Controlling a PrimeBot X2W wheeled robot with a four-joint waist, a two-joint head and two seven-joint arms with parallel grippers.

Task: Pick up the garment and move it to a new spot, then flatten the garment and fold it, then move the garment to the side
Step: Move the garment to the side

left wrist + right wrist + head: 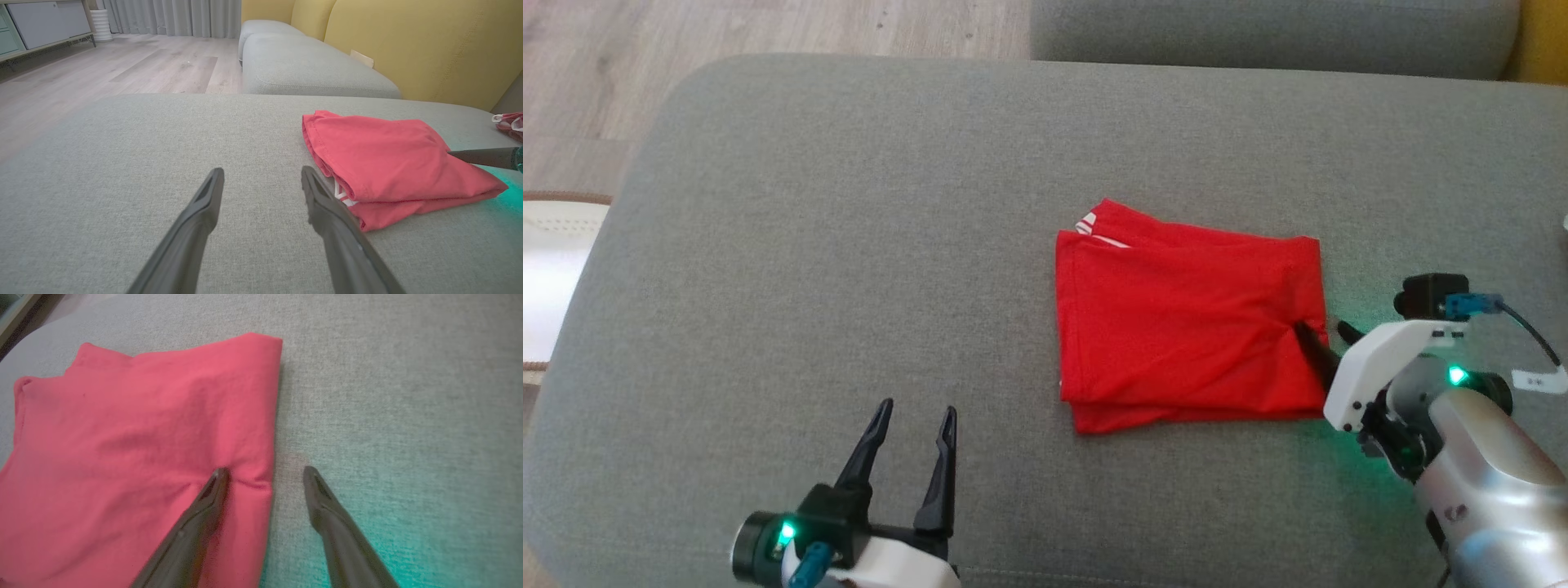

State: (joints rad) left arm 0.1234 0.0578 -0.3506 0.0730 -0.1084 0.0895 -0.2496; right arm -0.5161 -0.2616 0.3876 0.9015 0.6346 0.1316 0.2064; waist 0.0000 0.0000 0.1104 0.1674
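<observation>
You see the folded red garment (1188,327) lying right of centre on the grey sofa cushion (849,245). Your right gripper (1321,328) straddles its right edge, spread, one finger on the cloth. Your left gripper (917,407) is spread too, well apart from it.

Left gripper (917,407) and right gripper (1321,327) both show long, dark, tapered fingers (941,465) on white housings (1380,355). Green lights (1457,376) glowing at each wrist, blue connectors (1470,306) alongside, and there's a silver forearm (1494,490) on the right.
</observation>
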